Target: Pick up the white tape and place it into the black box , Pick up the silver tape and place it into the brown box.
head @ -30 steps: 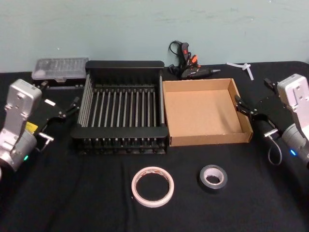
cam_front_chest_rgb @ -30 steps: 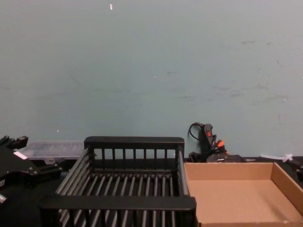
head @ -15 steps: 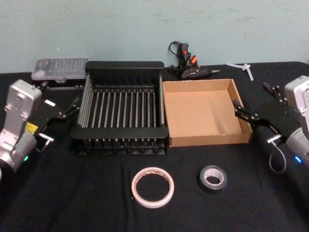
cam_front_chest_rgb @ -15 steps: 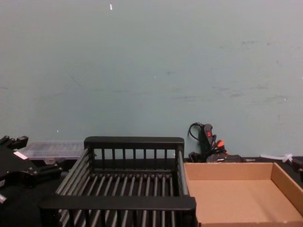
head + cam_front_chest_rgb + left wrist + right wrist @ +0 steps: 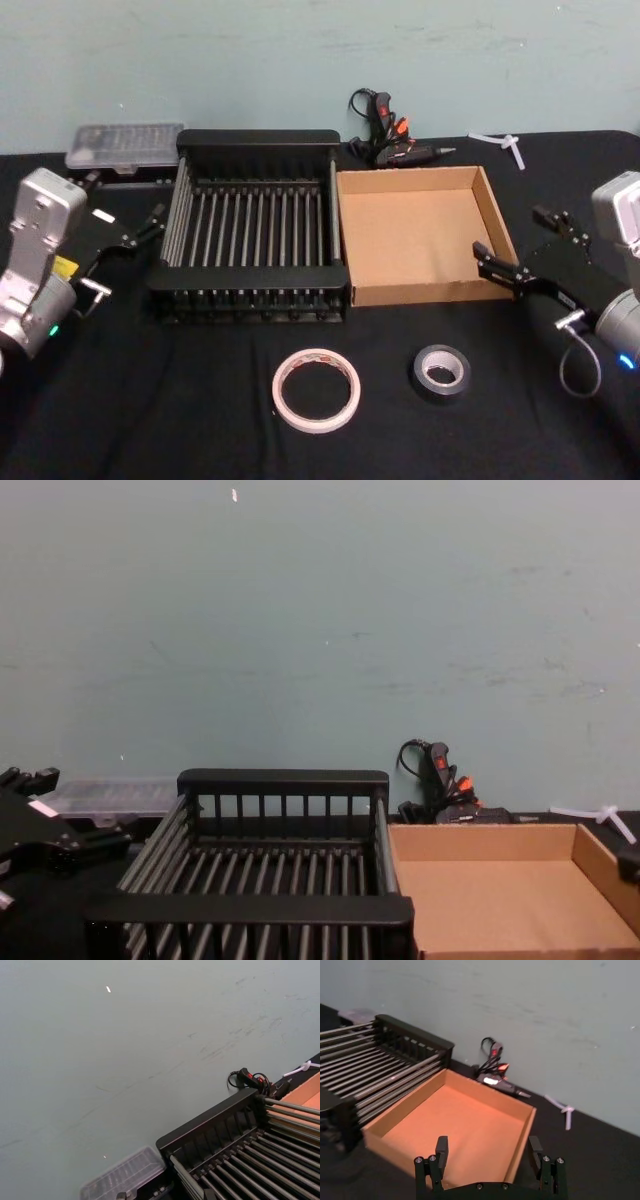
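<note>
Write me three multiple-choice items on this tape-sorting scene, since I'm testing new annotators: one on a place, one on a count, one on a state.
1. Where does the silver tape lie?
A. inside the black box
B. on the table in front of the brown box
C. in the right gripper

2. How many tape rolls are on the table?
A. one
B. two
C. three

3. How does the right gripper stand?
A. open, holding nothing
B. shut on the white tape
C. shut on the silver tape

Answers:
1 B: the silver tape lies on the black cloth before the brown box.
2 B: the white tape and the silver one.
3 A: the right gripper has its fingers apart by the brown box's right wall.
</note>
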Motion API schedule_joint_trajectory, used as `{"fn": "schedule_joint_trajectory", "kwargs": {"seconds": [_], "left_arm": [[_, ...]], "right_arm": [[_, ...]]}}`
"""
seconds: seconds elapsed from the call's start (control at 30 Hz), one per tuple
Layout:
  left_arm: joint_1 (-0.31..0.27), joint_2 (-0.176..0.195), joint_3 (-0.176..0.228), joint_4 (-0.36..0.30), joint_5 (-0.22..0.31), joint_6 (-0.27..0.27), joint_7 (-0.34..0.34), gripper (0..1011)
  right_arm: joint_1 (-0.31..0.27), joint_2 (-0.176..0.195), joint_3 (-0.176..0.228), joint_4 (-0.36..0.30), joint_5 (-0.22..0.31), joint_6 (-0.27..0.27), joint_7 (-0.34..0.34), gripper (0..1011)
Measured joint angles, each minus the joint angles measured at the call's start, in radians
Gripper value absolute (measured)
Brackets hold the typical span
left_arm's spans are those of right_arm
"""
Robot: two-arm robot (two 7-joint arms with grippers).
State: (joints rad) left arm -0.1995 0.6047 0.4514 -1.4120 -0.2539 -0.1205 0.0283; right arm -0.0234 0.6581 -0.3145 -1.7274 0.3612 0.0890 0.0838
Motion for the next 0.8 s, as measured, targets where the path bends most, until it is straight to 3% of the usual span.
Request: {"fn": "schedule_joint_trajectory", "kwargs": {"seconds": [0.37,0.8], "left_arm": [[0.0,0.0,0.0,0.0,0.0,0.0,0.0,1001],[0.0,0.0,0.0,0.0,0.0,0.0,0.0,1001]], "right_arm": [[-0.059,0.007,0.016,-0.089,0.041,0.148,0.049,1002],[-0.081,0.007,0.027,-0.133,0.067,0.314,0.091,1002]]}}
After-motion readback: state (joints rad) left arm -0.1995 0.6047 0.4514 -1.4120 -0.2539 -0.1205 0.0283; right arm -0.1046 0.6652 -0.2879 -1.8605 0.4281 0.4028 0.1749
